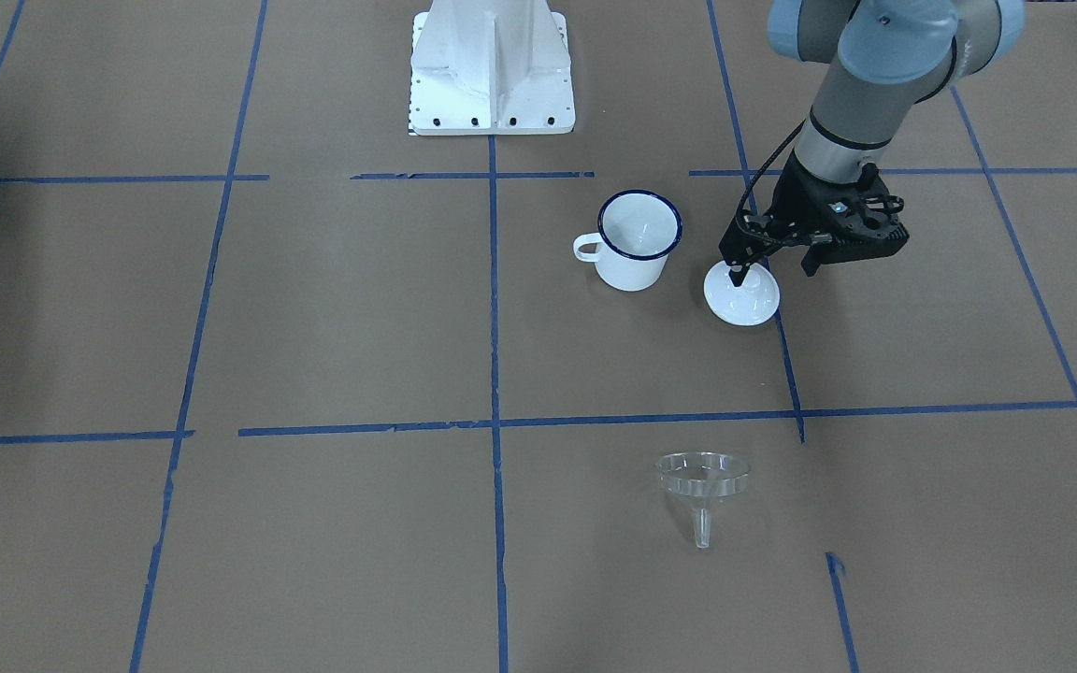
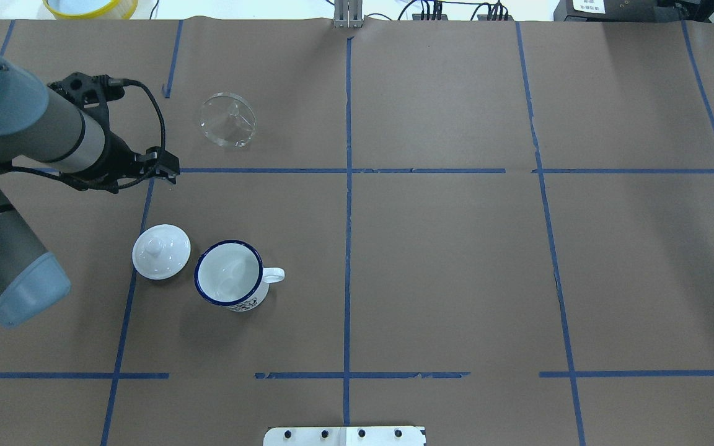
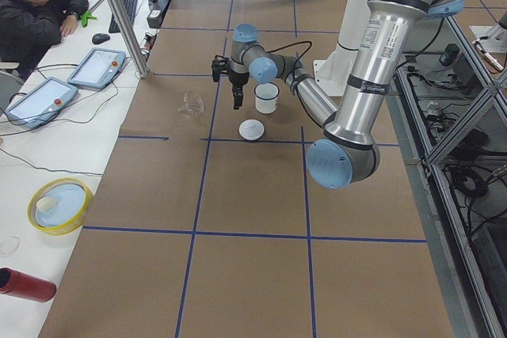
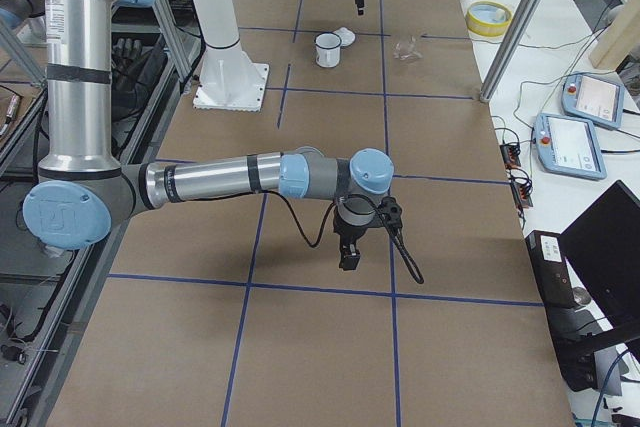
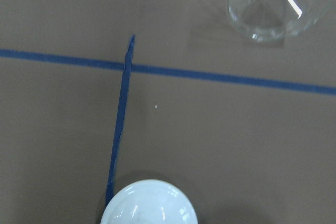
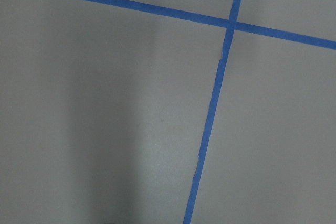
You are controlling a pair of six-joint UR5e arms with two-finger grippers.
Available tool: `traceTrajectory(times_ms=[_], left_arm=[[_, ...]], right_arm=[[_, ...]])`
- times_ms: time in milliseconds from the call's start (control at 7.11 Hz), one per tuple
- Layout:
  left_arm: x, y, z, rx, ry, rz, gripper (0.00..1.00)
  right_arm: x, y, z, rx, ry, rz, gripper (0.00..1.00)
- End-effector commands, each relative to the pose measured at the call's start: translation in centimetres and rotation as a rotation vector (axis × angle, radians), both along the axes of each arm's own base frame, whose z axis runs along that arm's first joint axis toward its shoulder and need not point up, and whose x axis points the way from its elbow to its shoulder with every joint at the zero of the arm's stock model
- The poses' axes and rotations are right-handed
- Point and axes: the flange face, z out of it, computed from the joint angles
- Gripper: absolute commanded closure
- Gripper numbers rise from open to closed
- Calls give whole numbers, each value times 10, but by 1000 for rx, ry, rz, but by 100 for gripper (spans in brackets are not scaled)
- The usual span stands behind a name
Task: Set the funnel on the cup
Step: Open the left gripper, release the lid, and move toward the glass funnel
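- The left hand (image 1: 772,273) hangs empty, fingers apart.
- The funnel (image 1: 702,475) sits on the desk (image 1: 314,327), ahead of that hand, untouched.
- The cup (image 1: 634,257) beside that hand has nothing on it.
- Right hand (image 4: 348,259): empty above the table; whether it is open or closed I cannot tell.

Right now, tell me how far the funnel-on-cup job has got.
Done: the cup stands open, with the lid beside it. In hand: the left gripper hangs open and empty between lid and funnel. Left: grasp the funnel, which sits apart on the table, and set it on the cup.
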Motion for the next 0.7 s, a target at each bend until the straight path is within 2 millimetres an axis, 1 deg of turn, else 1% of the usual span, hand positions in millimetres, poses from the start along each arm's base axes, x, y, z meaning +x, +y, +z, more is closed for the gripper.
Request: traceTrajectory(times_ms=[0, 141, 281, 422, 563], left_arm=[[5, -40, -35, -148, 74, -220, 0], [19, -65, -38, -180, 122, -358, 0], [29, -81, -26, -215, 194, -461, 0], [40, -90, -13, -295, 255, -540, 0], [56, -105, -7, -333, 303, -658, 0]], right_arm=[[0, 0, 0, 0, 0, -1, 0], [0, -1, -1, 2, 0, -1, 0], [0, 0, 0, 0, 0, -1, 0], [0, 0, 0, 0, 0, -1, 0], [0, 0, 0, -1, 0, -1, 0]])
